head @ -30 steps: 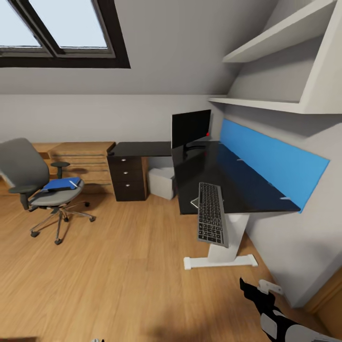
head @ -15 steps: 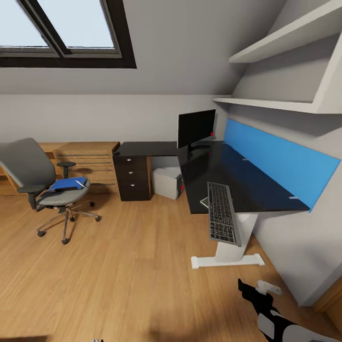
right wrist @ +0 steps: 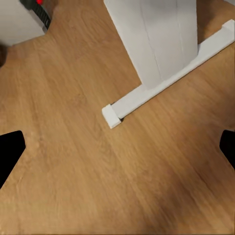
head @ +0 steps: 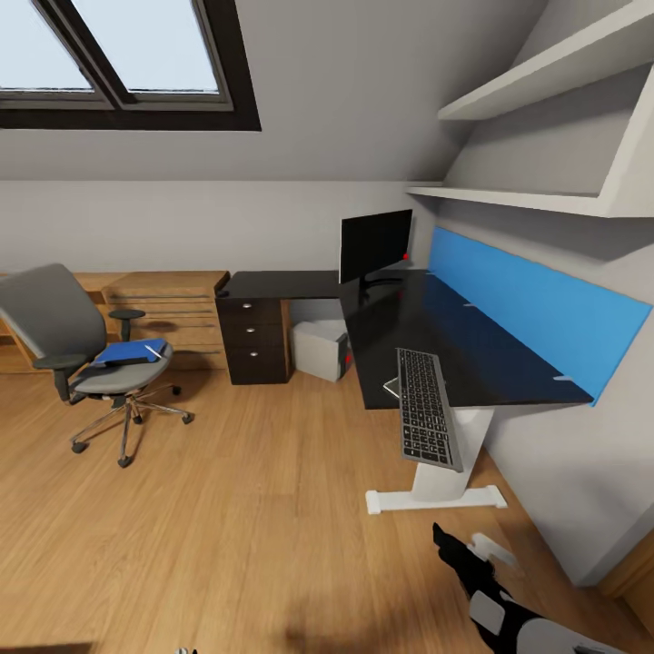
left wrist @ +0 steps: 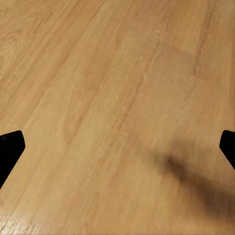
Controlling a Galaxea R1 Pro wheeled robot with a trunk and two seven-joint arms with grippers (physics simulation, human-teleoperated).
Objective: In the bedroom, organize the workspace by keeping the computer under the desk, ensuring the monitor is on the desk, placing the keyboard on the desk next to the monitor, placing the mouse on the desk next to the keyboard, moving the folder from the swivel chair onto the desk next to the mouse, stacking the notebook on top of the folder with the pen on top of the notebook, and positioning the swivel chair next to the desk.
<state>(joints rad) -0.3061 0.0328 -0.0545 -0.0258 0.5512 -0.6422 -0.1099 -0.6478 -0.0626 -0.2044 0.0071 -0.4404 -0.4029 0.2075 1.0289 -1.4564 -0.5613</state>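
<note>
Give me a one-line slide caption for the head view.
Attic bedroom: keyboard overhanging the desk edge, monitor at the corner, folder on the chair.

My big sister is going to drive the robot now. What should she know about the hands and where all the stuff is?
Both grippers are open and empty: left gripper and right gripper point at the light wood floor.
Done: wide black monitor stands on the long black desk; white computer tower sits under it.
Watch: slim dark keyboard lies on the desk's near edge and hangs over it.
Left: flat blue folder, with something small and white on it, is on the grey swivel chair, which stands away from the desk. The mouse, notebook and pen I cannot make out for sure.
</note>
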